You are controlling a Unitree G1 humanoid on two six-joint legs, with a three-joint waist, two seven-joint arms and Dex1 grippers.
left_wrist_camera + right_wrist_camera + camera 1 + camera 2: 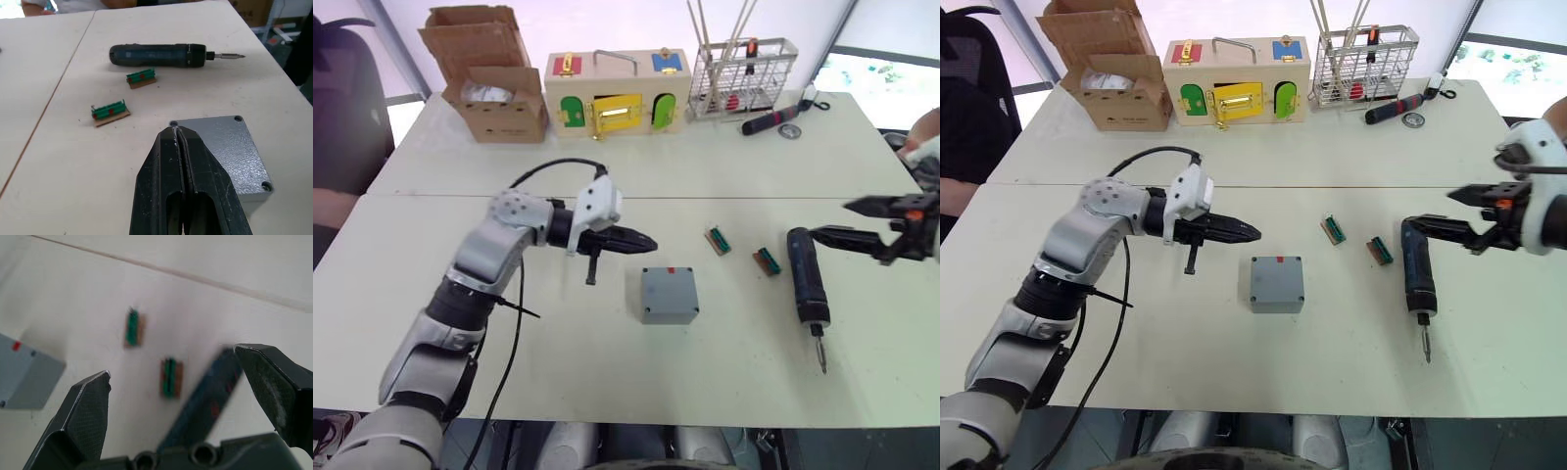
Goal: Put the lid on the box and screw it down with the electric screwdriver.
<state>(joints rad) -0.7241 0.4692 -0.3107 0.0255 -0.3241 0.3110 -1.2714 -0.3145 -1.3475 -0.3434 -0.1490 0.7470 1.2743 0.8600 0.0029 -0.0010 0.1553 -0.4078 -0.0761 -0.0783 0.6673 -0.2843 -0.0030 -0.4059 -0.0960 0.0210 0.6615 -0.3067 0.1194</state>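
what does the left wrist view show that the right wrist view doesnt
Left wrist view alone: the left gripper, shut, over the lid already seated on the box, and the electric screwdriver at full length with its metal bit.

Right wrist view alone: the right gripper, open, and a side of the box with its red mark.

Both share: the two green terminal blocks, the screwdriver's body and the pale tabletop.

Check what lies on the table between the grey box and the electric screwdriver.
Two small green-and-brown terminal blocks: one nearer the box, the other close beside the electric screwdriver. Both eye views show them lying apart, touching neither.
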